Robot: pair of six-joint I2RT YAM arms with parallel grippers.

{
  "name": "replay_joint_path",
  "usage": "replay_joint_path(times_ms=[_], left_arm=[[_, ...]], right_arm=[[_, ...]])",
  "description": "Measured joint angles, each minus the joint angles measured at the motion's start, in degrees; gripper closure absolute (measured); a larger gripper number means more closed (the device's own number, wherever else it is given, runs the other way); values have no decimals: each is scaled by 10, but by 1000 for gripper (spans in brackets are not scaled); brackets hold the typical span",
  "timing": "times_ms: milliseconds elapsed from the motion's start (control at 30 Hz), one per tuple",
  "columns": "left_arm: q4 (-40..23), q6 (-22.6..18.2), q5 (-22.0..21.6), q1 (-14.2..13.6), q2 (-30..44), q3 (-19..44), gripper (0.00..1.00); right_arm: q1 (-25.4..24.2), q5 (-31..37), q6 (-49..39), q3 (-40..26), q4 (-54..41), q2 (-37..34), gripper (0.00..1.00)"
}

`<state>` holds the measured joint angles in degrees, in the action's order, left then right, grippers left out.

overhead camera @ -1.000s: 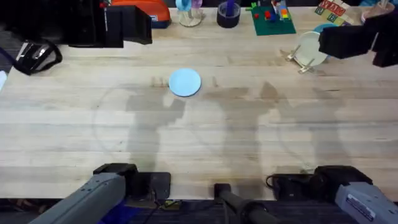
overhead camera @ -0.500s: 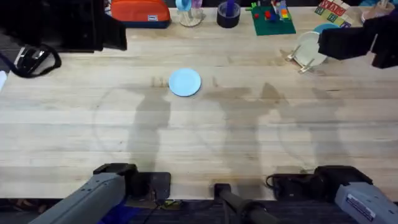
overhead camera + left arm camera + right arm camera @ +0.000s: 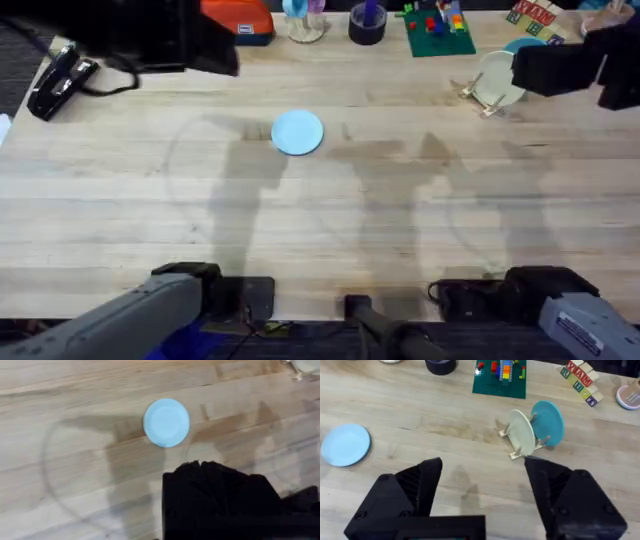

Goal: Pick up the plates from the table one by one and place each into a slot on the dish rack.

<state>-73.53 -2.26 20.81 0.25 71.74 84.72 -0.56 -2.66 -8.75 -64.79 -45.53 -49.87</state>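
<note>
1. Three plates: a pale blue plate lies flat mid-desk; a cream plate and a teal plate stand in the dish rack.
2. Bare desk surrounds the blue plate.
3. The right gripper's jaws are spread wide, empty; the left gripper's jaws cannot be told.

**Lots of open table, crowded back edge**

The table is bare wood all around the pale blue plate, so a gripper can come at it from any side. Along the far edge stand an orange case, a dark cup and a green block board. At the far right, the dish rack already holds a cream plate and a teal plate, standing close together.
</note>
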Motion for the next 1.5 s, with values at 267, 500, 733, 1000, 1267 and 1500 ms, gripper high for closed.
replay_joint_path(times_ms=[267, 500, 733, 1000, 1267, 1500], left_arm=[[67, -18, 103, 25, 41, -85, 958], [138, -25, 177, 71, 46, -161, 958], [150, -38, 207, 82, 102, -182, 958], [169, -46, 216, 82, 169, -182, 958], [179, -62, 216, 82, 230, -182, 958], [202, -70, 216, 82, 273, -182, 960]], right_arm=[[0, 0, 0, 0, 0, 0, 8], [0, 0, 0, 0, 0, 0, 8], [0, 0, 0, 0, 0, 0, 8], [0, 0, 2, 0, 0, 0, 8], [0, 0, 2, 0, 0, 0, 7], [0, 0, 2, 0, 0, 0, 8]])
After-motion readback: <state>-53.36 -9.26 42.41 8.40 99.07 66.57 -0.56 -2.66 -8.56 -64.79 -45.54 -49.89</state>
